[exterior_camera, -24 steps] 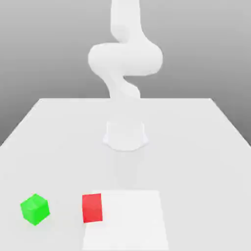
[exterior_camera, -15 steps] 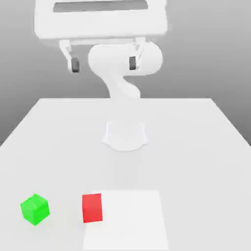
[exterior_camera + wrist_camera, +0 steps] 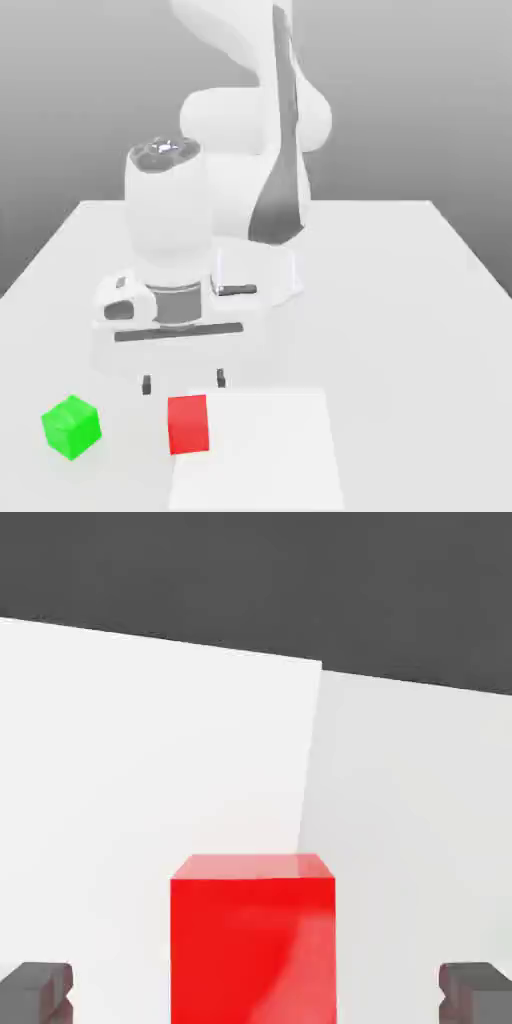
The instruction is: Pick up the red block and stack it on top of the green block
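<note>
red block (image 3: 188, 425): plain bright red
green block (image 3: 71, 427): plain vivid green
bench (image 3: 400, 340): pale grey
square sheet (image 3: 262, 450): plain white
arm (image 3: 165, 220): white with dark grey parts
gripper (image 3: 184, 381): dark grey fingertips

Pale tabletop (image 3: 400, 360), white panel (image 3: 265, 460), gray gradient backdrop (image 3: 430, 100).

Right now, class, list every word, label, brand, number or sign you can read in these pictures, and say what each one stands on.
There are none: no readable text on the red block, the green block, the white panel or the arm.
</note>
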